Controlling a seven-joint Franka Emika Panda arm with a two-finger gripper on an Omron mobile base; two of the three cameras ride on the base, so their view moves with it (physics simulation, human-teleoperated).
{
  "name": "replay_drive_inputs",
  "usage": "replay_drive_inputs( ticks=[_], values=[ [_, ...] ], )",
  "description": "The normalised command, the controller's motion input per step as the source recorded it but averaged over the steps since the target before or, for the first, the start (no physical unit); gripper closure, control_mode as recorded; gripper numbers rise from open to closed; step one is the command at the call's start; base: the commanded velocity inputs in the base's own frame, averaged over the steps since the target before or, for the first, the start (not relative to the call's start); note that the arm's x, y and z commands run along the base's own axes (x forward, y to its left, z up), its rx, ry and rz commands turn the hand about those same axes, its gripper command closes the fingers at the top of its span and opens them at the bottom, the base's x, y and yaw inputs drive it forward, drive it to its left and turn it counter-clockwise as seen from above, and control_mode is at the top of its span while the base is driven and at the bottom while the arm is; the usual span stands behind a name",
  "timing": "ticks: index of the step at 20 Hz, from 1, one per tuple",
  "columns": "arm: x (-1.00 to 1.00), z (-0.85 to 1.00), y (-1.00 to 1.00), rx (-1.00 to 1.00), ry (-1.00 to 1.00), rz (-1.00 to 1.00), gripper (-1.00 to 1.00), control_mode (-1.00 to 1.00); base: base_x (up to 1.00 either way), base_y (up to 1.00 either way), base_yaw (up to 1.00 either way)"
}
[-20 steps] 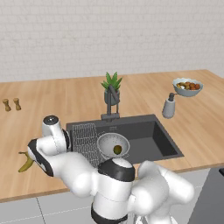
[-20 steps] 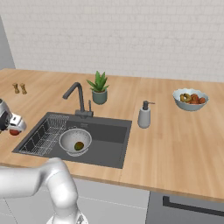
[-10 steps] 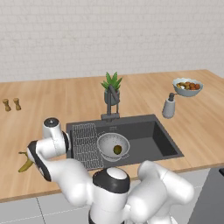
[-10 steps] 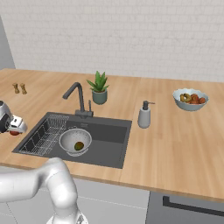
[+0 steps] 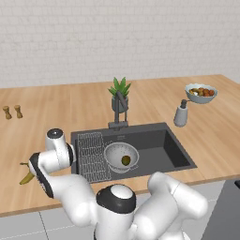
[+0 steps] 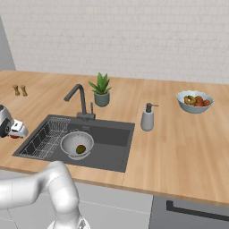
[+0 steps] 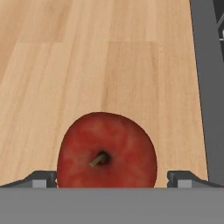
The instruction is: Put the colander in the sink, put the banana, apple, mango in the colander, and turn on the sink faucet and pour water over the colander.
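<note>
A: One apple (image 7: 106,151) sits stem-up on the wooden table (image 7: 109,65), left of the sink (image 5: 154,143). Position relative to jaws?

B: Centred between them in the hand view; gripper (image 7: 111,179) spread wide, one fingertip (image 7: 41,178) on each flank, no contact evident. Round fruit, so no long axis to align.

A: Judgement?

B: Closing should suffice. It could roll if pinched off-centre.

A: Surroundings?

B: Banana (image 5: 26,177) lies on the table near the arm; mango (image 5: 125,160) already in the colander (image 5: 121,157) inside the sink. Faucet (image 6: 77,99) dry.
</note>
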Motion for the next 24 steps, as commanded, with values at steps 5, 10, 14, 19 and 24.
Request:
replay_drive_inputs(
  ticks=[5,10,14,19,24],
  values=[
    [0.0,0.0,0.0,0.0,0.0,0.0,1.0,-1.0,0.0,0.0,0.0],
    [0.0,0.0,0.0,0.0,0.0,0.0,1.0,-1.0,0.0,0.0,0.0],
    [0.0,0.0,0.0,0.0,0.0,0.0,1.0,-1.0,0.0,0.0,0.0],
    [0.0,0.0,0.0,0.0,0.0,0.0,1.0,-1.0,0.0,0.0,0.0],
    [0.0,0.0,0.0,0.0,0.0,0.0,1.0,-1.0,0.0,0.0,0.0]
  ],
)
